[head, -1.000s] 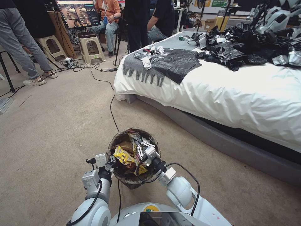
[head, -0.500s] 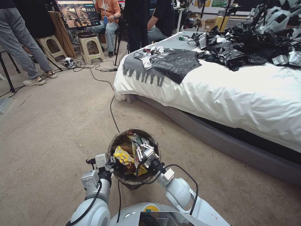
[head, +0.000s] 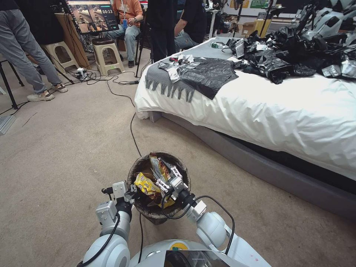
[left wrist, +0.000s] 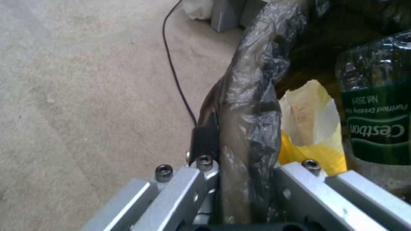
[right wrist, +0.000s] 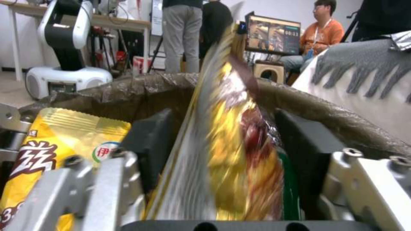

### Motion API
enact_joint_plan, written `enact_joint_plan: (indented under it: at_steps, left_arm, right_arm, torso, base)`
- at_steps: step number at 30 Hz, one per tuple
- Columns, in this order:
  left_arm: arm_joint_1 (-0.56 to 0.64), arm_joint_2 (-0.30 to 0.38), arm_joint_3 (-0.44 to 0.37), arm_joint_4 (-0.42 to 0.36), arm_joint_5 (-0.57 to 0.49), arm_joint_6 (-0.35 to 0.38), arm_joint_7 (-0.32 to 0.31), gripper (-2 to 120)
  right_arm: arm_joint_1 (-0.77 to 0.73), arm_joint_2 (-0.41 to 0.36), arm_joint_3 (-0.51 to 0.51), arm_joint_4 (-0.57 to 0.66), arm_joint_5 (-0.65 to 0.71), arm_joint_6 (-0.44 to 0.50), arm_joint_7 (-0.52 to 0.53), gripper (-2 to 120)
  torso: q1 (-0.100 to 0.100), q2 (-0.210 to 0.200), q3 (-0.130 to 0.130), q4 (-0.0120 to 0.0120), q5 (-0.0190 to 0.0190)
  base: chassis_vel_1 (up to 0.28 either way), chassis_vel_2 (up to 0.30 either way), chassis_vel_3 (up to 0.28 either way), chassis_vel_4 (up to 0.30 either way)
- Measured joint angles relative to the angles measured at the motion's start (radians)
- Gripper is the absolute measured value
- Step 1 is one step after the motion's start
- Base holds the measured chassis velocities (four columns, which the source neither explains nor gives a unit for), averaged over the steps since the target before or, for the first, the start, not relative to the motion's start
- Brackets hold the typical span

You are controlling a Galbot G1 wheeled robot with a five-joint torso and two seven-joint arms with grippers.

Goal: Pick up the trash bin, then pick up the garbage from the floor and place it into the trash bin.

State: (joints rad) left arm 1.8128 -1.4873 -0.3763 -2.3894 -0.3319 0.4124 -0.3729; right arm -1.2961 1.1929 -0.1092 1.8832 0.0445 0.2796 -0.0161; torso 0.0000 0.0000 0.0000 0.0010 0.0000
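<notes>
Left claw (left wrist: pixel 240 179) pinching trash bin (head: pixel 138 168) rim; right claw (right wrist: pixel 222 154) spread around snack packet (right wrist: pixel 231 134); bottle (left wrist: pixel 377 106) label "C'estbon" (green).

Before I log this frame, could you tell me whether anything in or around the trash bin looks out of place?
One snack packet stands on edge above the trash bin rim instead of lying with the yellow packet, between the right gripper's open fingers. The left gripper clamps the bag-lined rim.
</notes>
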Motion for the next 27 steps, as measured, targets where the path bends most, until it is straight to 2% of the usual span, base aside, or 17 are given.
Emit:
enact_joint_plan:
  at_steps: [2,3,5,7,9,12,27]
  left_arm:
    - [0.0,0.0,0.0,0.0,-0.001,0.0,0.0,0]
    - [0.0,0.0,0.0,0.0,-0.001,0.0,0.0,0]
    - [0.0,0.001,0.0,-0.001,-0.001,0.001,-0.001,0]
    - [0.0,0.001,0.0,-0.001,-0.002,0.001,-0.001,0]
    - [0.0,0.002,-0.001,-0.001,-0.004,0.003,-0.002,0]
    - [0.0,0.002,-0.001,-0.002,-0.005,0.005,-0.003,0]
    - [-0.003,0.001,-0.004,0.002,-0.01,0.014,-0.008,0]
  right_arm:
    - [0.0,0.0,0.0,0.0,0.0,0.0,0.0,68]
    - [0.0,0.0,0.0,0.0,0.0,0.0,0.0,68]
    - [-0.001,0.0,0.0,0.0,0.0,0.0,0.0,80]
    - [-0.001,-0.001,0.0,0.0,0.0,0.0,0.0,82]
    - [-0.003,0.0,0.0,0.0,-0.001,0.0,-0.001,96]
    - [-0.004,0.0,0.001,0.001,-0.002,0.0,-0.001,100]
    - [-0.014,-0.001,0.003,0.019,-0.005,0.002,-0.006,100]
  torso:
    - [0.0,0.0,0.0,0.0,0.0]
    - [0.0,0.0,0.0,0.0,0.0]
    - [0.0,0.0,0.0,0.0,0.0]
    - [0.0,0.0,0.0,0.0,0.0]
    - [0.0,0.0,0.0,0.0,0.0]
    - [0.0,0.0,0.0,0.0,0.0]
    - [0.0,0.0,0.0,0.0,0.0]
  base:
    - [0.0,0.0,0.0,0.0]
    - [0.0,0.0,0.0,0.0]
    - [0.0,0.0,0.0,0.0]
    - [0.0,0.0,0.0,0.0]
    - [0.0,0.0,0.0,0.0]
    - [0.0,0.0,0.0,0.0]
    - [0.0,0.0,0.0,0.0]
